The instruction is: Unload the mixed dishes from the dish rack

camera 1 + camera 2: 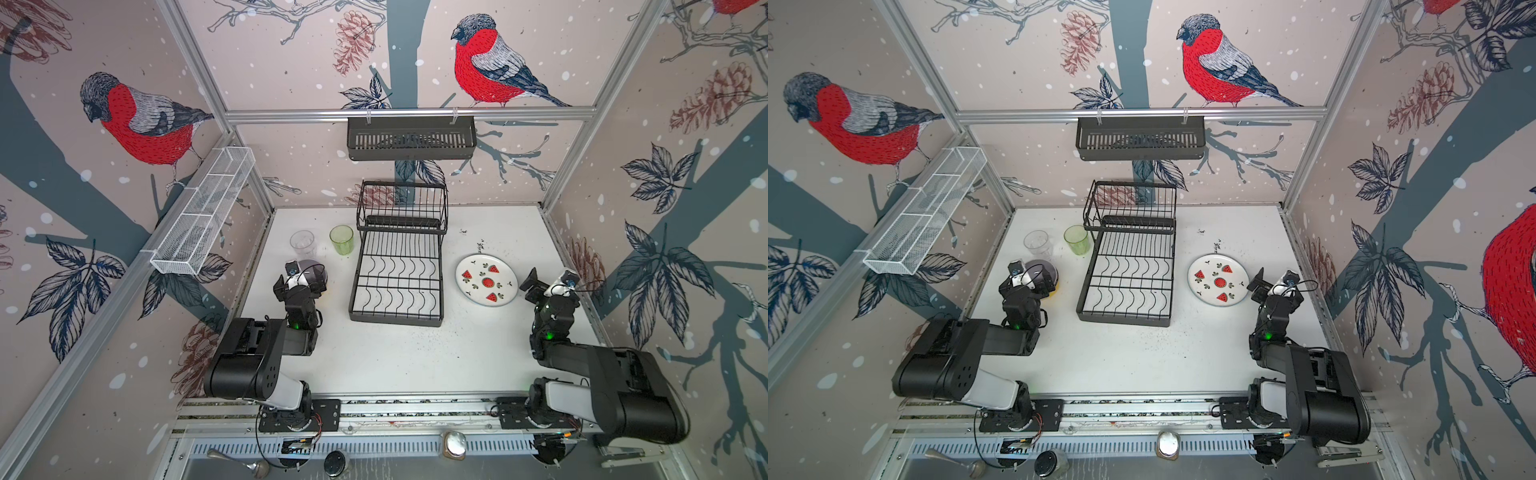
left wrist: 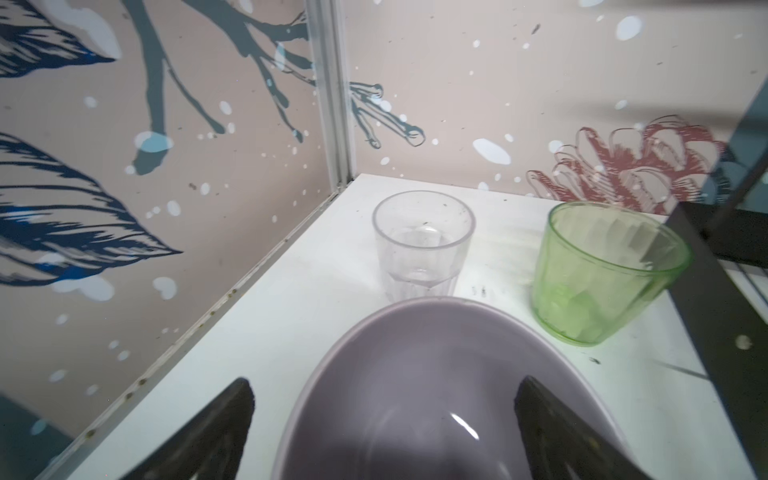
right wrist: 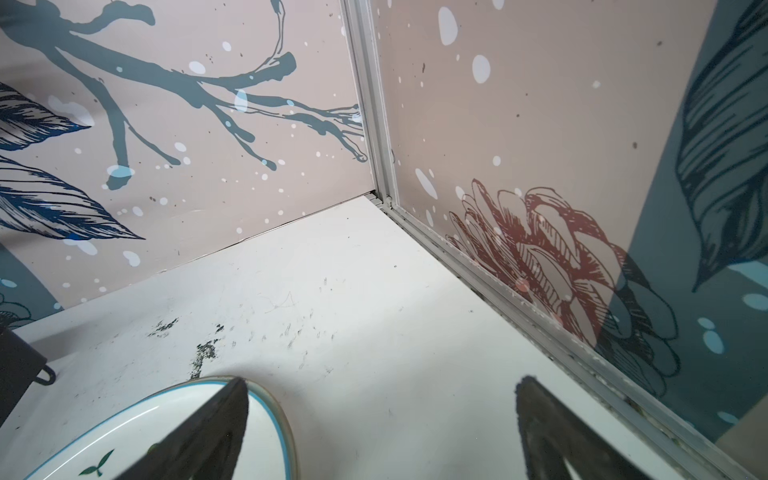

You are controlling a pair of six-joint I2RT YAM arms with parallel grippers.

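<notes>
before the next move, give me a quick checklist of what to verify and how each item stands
1. Rack empty on both tiers: ok.
2. Left gripper open, holding nothing, above the bowl: ok.
3. Right gripper open, holding nothing, at the plate's edge: ok.
4. Clear glass and green glass upright on the table, apart: ok.
5. Plate flat on the table, clear of the rack: ok.
6. Bowl seated flat: cannot tell, the arm hides its base.

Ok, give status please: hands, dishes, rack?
Left hand open over lilac bowl; right hand open by watermelon plate. Dish rack empty. Clear glass, green glass on table. Nothing in the way.
</notes>
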